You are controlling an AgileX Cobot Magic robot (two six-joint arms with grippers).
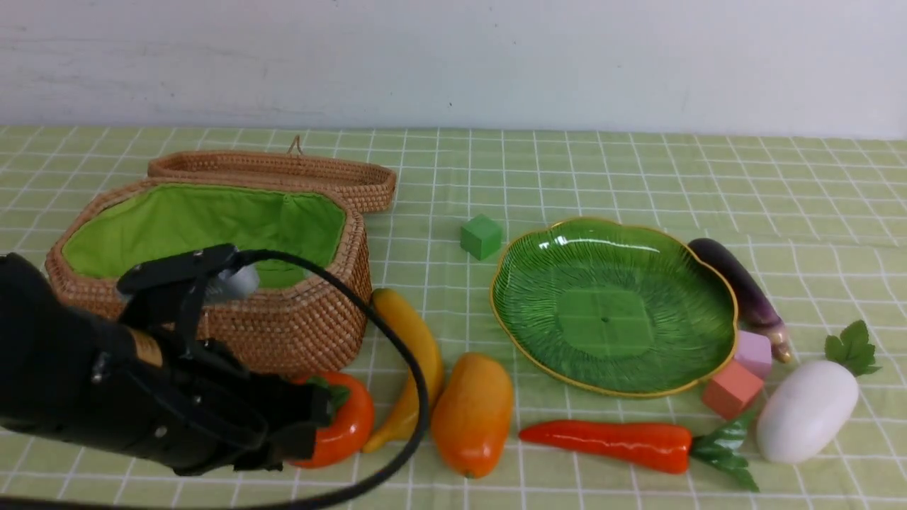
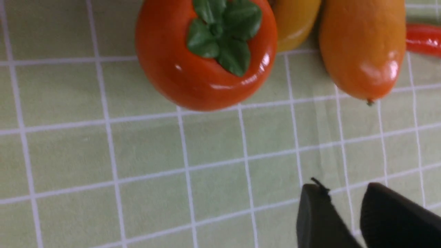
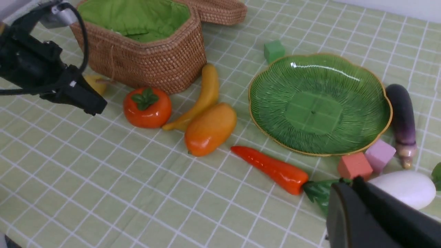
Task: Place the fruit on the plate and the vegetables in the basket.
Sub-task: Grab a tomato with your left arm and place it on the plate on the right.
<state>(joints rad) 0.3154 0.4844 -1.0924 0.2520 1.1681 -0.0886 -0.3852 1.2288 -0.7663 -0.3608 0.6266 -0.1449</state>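
Front view: left gripper (image 1: 301, 425) low over the checked cloth (image 1: 638, 163), hiding the left side of the persimmon (image 1: 351, 425), just in front of the basket (image 1: 283, 333), whose lid (image 1: 283, 173) lies open behind. Banana (image 1: 414, 340) and mango (image 1: 471, 414) beside the persimmon, all 3 on the cloth, none on the plate (image 1: 538, 283) at the right. Carrot (image 1: 609, 439) in front of the plate, radish (image 1: 804, 411) to its near right, eggplant (image 1: 737, 280) along its right rim. Green cube (image 1: 481, 236) behind the plate, pink cube (image 1: 752, 352) and coral cube (image 1: 732, 389) at its near-right edge. Left wrist view: 2 black fingers (image 2: 317, 213) parted a little, cloth between, nothing pinched, and well apart from the persimmon. Right wrist view: right gripper (image 3: 351, 184) in front of the carrot's leaves and the radish, fingers lying together with no gap, gripping nothing.
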